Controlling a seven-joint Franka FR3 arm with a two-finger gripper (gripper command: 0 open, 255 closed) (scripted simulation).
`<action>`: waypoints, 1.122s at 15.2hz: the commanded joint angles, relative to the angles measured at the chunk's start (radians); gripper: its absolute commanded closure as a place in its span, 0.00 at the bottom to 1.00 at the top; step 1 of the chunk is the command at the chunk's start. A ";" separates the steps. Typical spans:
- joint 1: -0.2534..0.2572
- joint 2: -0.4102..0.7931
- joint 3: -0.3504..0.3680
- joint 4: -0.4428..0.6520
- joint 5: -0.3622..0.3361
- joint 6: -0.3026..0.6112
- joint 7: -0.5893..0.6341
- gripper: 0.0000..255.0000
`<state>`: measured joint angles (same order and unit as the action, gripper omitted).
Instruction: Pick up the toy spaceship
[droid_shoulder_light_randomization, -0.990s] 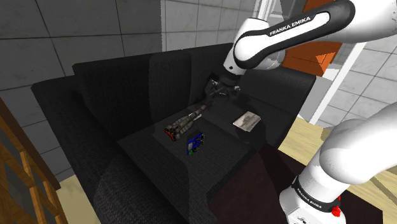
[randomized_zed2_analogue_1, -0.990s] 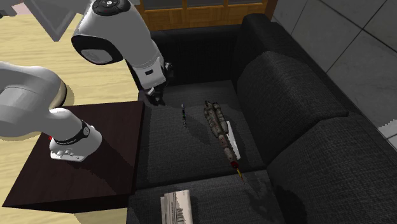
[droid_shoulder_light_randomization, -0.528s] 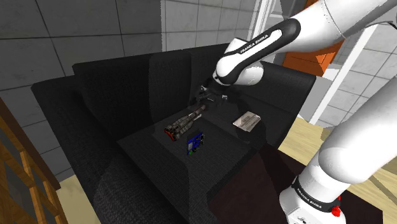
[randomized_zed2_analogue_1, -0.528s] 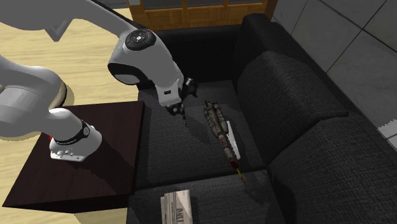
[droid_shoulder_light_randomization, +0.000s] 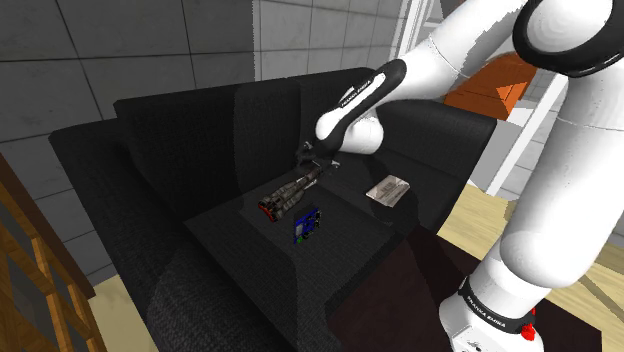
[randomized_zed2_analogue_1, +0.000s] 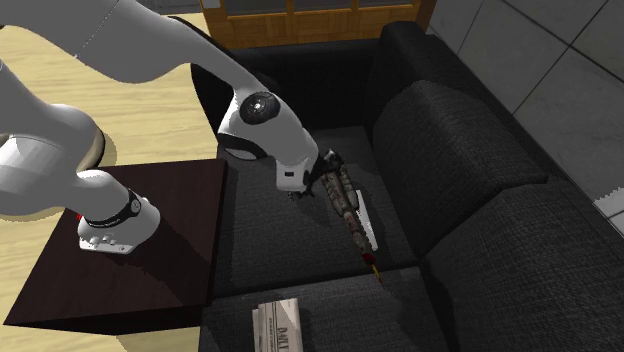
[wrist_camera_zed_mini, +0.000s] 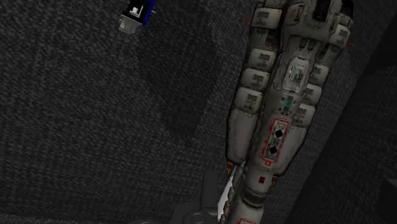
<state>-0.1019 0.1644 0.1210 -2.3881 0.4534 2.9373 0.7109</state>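
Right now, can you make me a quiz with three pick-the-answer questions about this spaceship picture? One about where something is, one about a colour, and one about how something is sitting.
1. Where is the toy spaceship?
A) on a kitchen shelf
B) on the seat of the black sofa
C) in a bathtub

2. What colour is the small thing lying next to it?
A) yellow
B) pink
C) blue

3. How is the spaceship resting?
A) lying flat
B) standing up on its nose
C) hanging from a string

Answers:
1 B, because the shoulder view shows it on the seat cushion.
2 C, because its body is blue with a white bit in the wrist view.
3 A, because its whole length lies along the cushion.
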 joint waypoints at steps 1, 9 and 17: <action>0.000 0.086 -0.006 0.060 0.023 0.055 0.043 0.00; -0.038 0.282 0.023 0.186 0.100 0.179 0.083 0.00; -0.084 0.346 0.076 0.201 0.114 0.233 0.050 1.00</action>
<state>-0.1841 0.5087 0.1957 -2.1878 0.5667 3.1683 0.7620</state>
